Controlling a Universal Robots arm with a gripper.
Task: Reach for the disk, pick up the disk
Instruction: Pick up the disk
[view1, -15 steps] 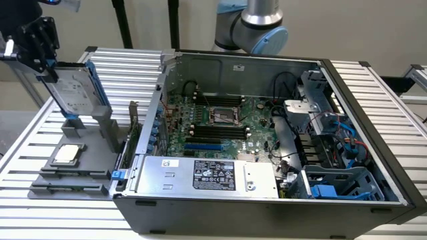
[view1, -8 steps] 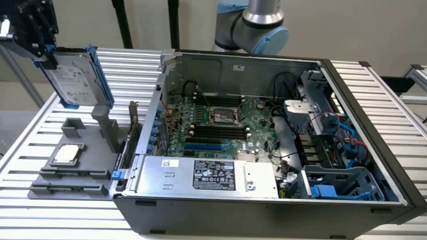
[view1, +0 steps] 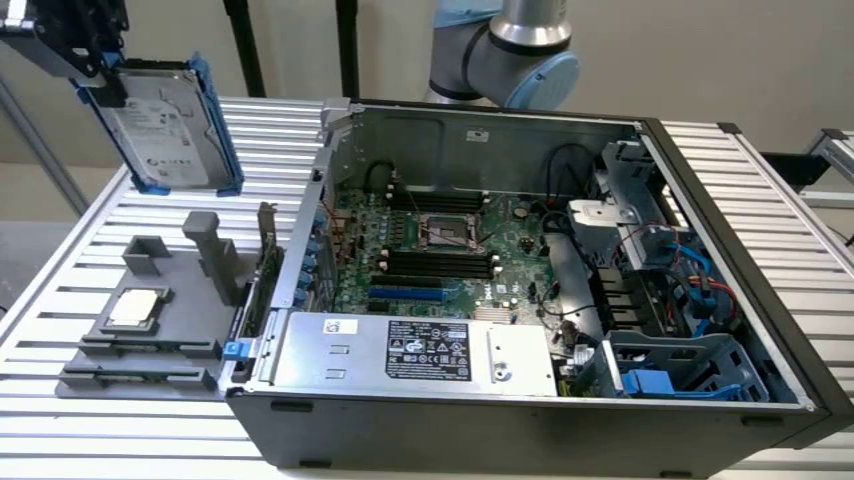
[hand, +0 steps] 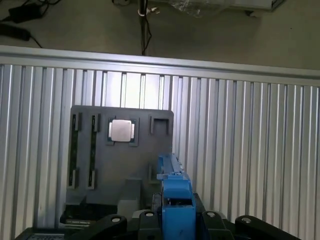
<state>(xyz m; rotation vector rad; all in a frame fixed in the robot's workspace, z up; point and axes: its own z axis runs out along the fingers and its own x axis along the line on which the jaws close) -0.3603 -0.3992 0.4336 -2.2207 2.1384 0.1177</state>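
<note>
pincer (hand: 175, 225) clamps disk (view1: 167, 125) by blue edge | apparently clear above tray (hand: 127, 160)

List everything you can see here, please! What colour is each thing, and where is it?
disk: one, silver-grey with blue rails, up in the air above the table's end on the exterior view's left
chip: one, silver, lying on the tray
memory sticks: two, dark, slotted in the tray's near end
tray: one, grey, on the table beside the case
computer case: one, black, open, on the table
circuit board: one, green, inside the case
power box: one, silver, inside the case
drive cage: one, grey with blue latches, inside the case
table: one, silver, ribbed
robot arm: one, grey, behind the case
tool: one, black, gripping the disk
</note>
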